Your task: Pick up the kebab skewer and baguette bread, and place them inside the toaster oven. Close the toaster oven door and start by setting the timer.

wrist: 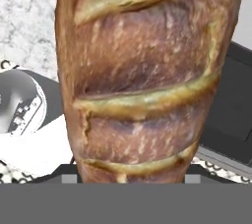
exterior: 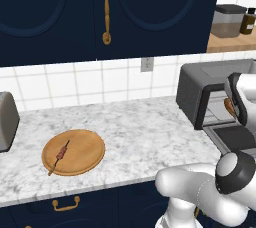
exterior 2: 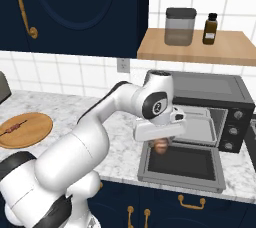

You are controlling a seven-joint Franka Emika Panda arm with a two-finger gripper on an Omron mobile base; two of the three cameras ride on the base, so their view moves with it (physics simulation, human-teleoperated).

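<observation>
The baguette bread [wrist: 147, 70], golden-brown with diagonal scores, hangs end-down with my gripper [exterior 2: 160, 141] shut on it. Its lower tip [exterior 2: 161, 146] pokes out just above the toaster oven door [exterior 2: 180, 164], which lies dropped open and flat. The dark grey toaster oven [exterior 2: 210, 89] stands behind it with its rack showing. In the left base view the baguette [exterior: 229, 106] shows as an orange sliver at the oven's [exterior: 197, 89] mouth. The kebab skewer [exterior: 62, 152] lies on a round wooden board [exterior: 85, 149] far to the left, also seen as the skewer [exterior 2: 14, 127] on the board [exterior 2: 36, 124].
A silver pop-up toaster [exterior: 6, 122] stands at the counter's left end. Above the oven, a wooden shelf [exterior 2: 150, 47] carries a lidded canister [exterior 2: 180, 27] and a dark bottle [exterior 2: 211, 28]. Navy wall cabinets [exterior: 105, 12] hang overhead. Marble counter [exterior: 145, 132] stretches between board and oven.
</observation>
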